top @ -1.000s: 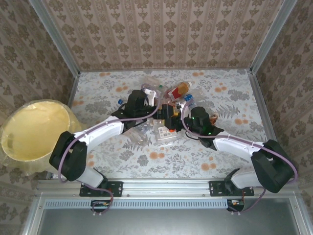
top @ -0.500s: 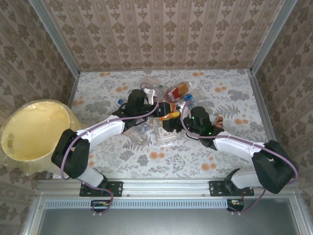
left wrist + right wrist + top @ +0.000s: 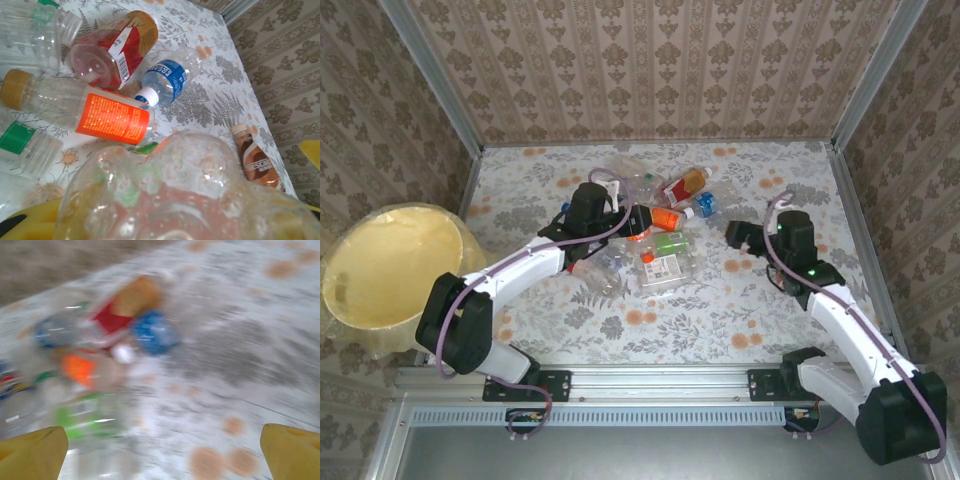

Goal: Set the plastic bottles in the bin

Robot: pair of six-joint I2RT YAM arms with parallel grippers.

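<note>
**A:** Entry one, table?
**B:** Pale grey ground, grey fern leaves, orange blossoms.
**A:** Walls?
**B:** Beige stripes with brown damask motifs.
**A:** Bin?
**B:** Pale yellow.
**A:** Bottles, itemised?
**B:** Red-label bottle, amber contents. Blue-label bottle, white cap. Orange-label bottle, tan cap. Green-cap bottle, colourless body. Brown bottle, cream cap. Clear bottle, red and green tints showing through.
**A:** Left arm, right arm?
**B:** White links, black joints, purple cables. Right fingertips yellow.

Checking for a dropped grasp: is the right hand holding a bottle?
No: the right wrist view shows the right hand with its yellow fingers spread wide and nothing gripped between them.
</note>
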